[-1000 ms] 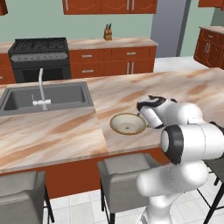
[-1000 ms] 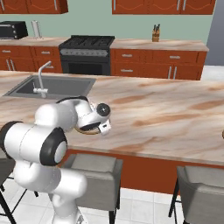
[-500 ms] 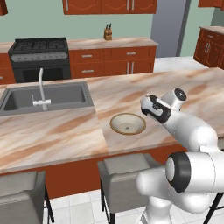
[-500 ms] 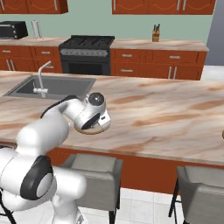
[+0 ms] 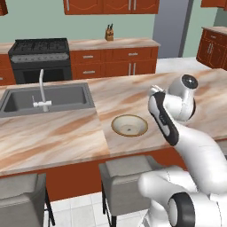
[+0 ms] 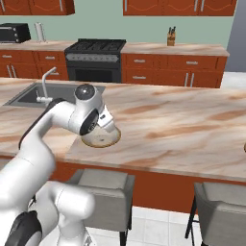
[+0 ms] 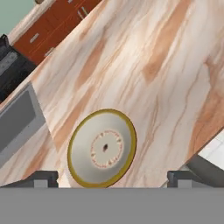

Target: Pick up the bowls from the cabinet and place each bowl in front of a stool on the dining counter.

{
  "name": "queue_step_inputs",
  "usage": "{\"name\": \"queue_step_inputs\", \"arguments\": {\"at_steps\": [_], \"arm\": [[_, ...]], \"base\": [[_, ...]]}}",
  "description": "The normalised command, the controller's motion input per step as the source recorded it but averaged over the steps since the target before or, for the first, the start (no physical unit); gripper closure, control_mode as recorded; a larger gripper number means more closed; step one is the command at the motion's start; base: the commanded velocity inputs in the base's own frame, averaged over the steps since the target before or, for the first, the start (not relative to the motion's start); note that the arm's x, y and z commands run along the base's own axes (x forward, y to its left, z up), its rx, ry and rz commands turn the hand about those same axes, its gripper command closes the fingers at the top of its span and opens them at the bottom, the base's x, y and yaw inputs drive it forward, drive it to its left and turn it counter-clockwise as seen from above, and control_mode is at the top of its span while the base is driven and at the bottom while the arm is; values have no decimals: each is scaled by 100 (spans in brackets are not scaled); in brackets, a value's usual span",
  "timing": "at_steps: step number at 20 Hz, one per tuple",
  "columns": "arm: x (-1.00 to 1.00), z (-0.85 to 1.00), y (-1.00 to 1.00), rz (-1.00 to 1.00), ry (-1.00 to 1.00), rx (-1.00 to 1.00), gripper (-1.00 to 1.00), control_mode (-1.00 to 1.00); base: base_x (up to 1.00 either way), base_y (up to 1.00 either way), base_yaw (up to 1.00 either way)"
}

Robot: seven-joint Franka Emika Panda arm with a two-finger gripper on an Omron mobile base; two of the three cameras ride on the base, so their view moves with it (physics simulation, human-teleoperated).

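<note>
One cream bowl (image 5: 129, 125) with a thin brown rim rests upright on the dining counter (image 5: 53, 137), near its front edge and just behind a grey stool (image 5: 128, 170). In the right base view the bowl (image 6: 102, 138) lies partly behind my hand. My gripper (image 6: 107, 123) hangs a little above and beside it, open and holding nothing. Looking down from the hand, the bowl (image 7: 103, 148) lies between my two spread fingertips (image 7: 41, 177), with the gripper (image 7: 111, 180) apart from it.
A steel sink (image 5: 44, 97) with a faucet (image 5: 42, 91) is set into the counter left of the bowl. More grey stools (image 6: 221, 202) (image 5: 20, 195) stand along the front. A black stove (image 6: 96, 48), drawer cabinets and reddish-brown wall cabinets (image 5: 111, 5) line the far wall.
My arm has unfolded and the hand has risen up and away from the bowl. The bowl has stayed where it lies on the counter.
</note>
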Motion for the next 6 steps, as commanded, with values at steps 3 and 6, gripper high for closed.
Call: {"name": "queue_step_inputs", "arguments": {"at_steps": [3, 6], "arm": [[-76, 94, 0, 0, 0, -10, -100, -100], [-99, 79, 0, 0, 0, -4, -100, -100]], "base": [[0, 0, 0], [0, 0, 0]]}}
